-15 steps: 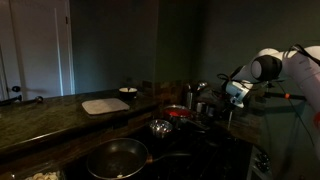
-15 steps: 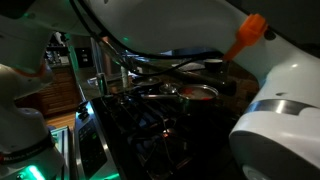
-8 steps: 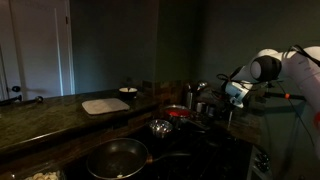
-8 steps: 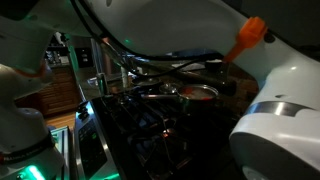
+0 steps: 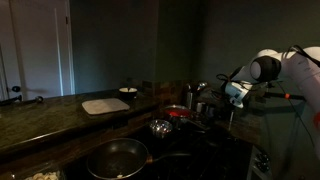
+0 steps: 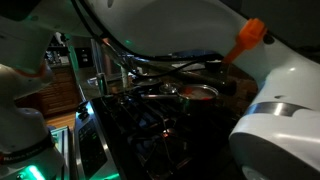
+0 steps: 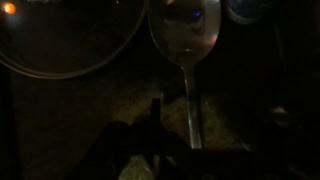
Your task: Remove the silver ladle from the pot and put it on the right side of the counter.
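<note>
In the wrist view the silver ladle (image 7: 186,40) lies on the speckled counter (image 7: 110,100), bowl at the top, thin handle running down between my jaws. My gripper (image 7: 193,125) looks open: one dark finger (image 7: 155,115) stands clear of the handle, with counter showing between them. The other finger is lost in the dark. In an exterior view the gripper (image 5: 227,102) hangs low at the right end of the counter (image 5: 60,110), just right of the small red pot (image 5: 178,113). The ladle's handle shows as a thin pale line there.
A steel bowl (image 5: 160,127) and a large dark frying pan (image 5: 117,157) sit in front of the pot. A white cutting board (image 5: 104,104) and a small white dish (image 5: 127,92) lie further left. A large round rim (image 7: 60,45) curves beside the ladle's bowl.
</note>
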`<state>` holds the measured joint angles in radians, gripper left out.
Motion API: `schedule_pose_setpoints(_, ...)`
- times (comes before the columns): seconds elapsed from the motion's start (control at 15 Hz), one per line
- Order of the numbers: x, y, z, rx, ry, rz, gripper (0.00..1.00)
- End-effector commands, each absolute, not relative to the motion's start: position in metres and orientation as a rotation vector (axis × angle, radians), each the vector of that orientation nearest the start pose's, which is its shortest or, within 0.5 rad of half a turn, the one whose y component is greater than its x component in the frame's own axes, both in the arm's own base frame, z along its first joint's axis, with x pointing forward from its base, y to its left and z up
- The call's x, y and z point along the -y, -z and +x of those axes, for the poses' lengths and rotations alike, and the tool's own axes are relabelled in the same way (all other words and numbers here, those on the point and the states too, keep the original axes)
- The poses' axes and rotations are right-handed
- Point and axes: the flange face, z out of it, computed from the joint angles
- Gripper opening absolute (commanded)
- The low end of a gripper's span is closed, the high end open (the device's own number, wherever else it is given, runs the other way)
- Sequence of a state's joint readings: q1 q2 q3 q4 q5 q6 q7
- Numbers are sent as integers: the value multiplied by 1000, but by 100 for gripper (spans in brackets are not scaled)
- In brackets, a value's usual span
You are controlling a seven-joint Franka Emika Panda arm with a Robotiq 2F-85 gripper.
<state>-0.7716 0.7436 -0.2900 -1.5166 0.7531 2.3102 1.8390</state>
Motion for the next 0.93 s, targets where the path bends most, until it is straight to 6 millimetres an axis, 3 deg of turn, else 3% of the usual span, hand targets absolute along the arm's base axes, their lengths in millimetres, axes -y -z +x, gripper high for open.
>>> schedule_pose_setpoints(0.0,600,-254,391,-2770,-29,201,100)
schedule_pose_setpoints(0.53,567,-287,370,-2963,41,58,100)
schedule_pose_setpoints(0.87,543,-322,359,-2969,48,163,100)
